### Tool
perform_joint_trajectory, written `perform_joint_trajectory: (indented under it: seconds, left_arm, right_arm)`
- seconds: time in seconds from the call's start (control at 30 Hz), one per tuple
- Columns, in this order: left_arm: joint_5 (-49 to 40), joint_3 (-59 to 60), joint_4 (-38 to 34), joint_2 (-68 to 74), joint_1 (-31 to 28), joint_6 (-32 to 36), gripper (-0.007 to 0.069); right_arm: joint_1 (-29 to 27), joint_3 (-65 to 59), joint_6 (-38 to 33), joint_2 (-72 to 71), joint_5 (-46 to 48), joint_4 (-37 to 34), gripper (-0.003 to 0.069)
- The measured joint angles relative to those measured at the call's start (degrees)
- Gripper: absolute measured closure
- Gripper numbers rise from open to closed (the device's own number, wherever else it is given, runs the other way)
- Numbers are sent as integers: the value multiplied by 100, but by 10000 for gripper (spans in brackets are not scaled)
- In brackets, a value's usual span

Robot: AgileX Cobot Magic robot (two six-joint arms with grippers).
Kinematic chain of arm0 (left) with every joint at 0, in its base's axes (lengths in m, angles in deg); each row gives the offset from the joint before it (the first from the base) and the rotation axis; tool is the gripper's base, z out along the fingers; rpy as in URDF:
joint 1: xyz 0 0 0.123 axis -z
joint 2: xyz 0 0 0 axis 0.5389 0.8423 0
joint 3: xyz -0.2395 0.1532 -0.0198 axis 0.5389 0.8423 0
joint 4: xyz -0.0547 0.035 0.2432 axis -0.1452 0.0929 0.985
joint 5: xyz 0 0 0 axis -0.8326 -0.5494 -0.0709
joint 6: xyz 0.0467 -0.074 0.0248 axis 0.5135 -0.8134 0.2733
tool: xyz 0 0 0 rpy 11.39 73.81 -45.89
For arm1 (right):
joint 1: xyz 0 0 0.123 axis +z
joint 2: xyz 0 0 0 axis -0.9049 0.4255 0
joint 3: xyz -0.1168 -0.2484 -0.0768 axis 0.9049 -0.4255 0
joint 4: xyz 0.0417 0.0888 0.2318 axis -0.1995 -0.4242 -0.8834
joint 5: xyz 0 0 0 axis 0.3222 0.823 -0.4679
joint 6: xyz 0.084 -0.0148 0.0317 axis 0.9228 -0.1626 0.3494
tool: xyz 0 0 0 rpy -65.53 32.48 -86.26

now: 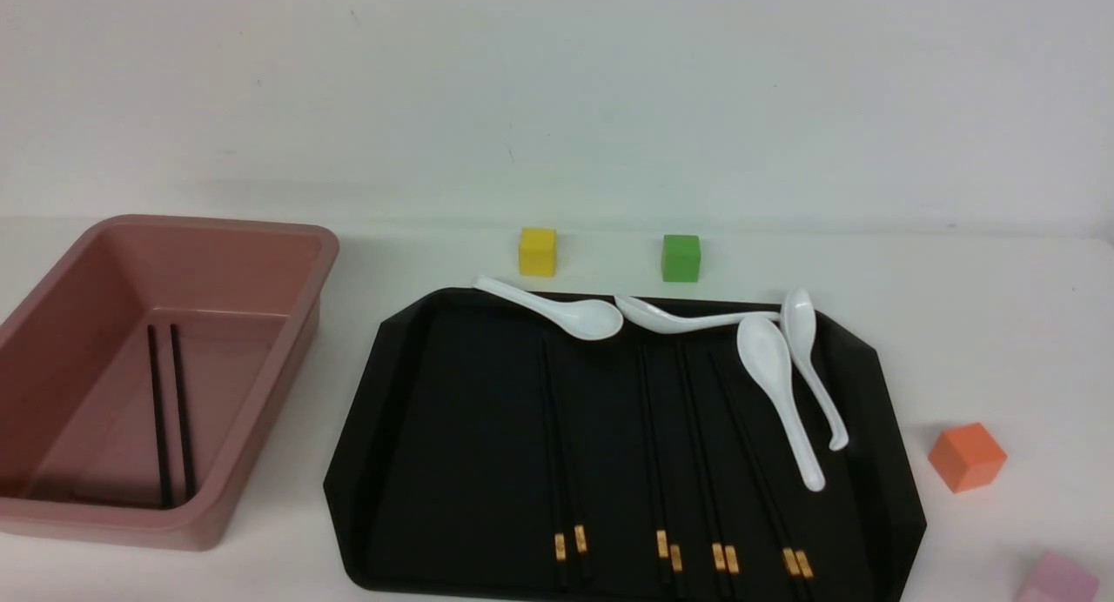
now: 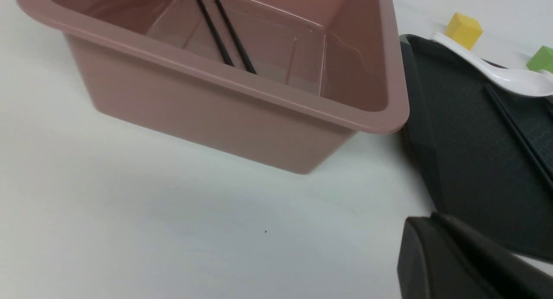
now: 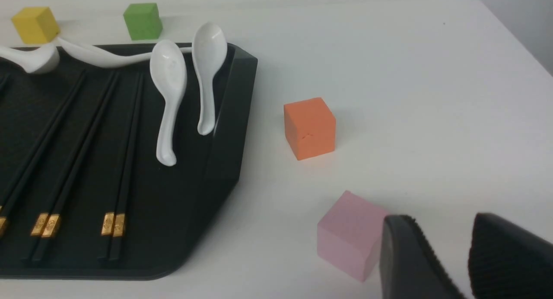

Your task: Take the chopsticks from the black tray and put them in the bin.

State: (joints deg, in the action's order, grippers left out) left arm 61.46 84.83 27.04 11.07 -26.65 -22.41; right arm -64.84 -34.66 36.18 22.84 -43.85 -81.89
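Taking the black tray [image 1: 418,428] as the landmark, the scene runs like this from left to right.

Left of the tray, just beside its left rim, stands one pink bin [image 1: 287,358]. One plain black pair of chopsticks [image 1: 171,415] lies on the bin floor, the two sticks side by side and running front to back.

On the tray itself lie four more pairs, eight sticks in all, each with a small gold band near its near end. The first banded pair [image 1: 557,445] is left of the tray's middle. The second banded pair [image 1: 657,445] and third banded pair [image 1: 701,445] sit close together to its right, and the fourth banded pair [image 1: 757,463] is furthest right.

Four white spoons [image 1: 788,393] lie across the tray's far and right part: two along the far rim, two lengthwise near the right rim.

Behind the tray's far rim sit one yellow cube [image 1: 537,251] and one green cube [image 1: 680,257]. Right of the tray, on the table, sit one orange cube [image 1: 966,456] and, nearer, one pink cube [image 1: 1057,580].

The left gripper [image 2: 458,264] shows only as a dark mass in its wrist view, near the tray's near left corner; its fingers are together and hold nothing. The right gripper [image 3: 464,264] sits just beside the pink cube, its two ridged fingers a small gap apart and empty.
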Motion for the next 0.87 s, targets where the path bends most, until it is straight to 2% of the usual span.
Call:
perform_joint_trajectory:
  seconds: [0.87]
  left_arm:
    - [-4, 0, 0, 0, 0, 0, 604]
  right_arm:
    - [0, 0, 0, 0, 0, 0, 419]
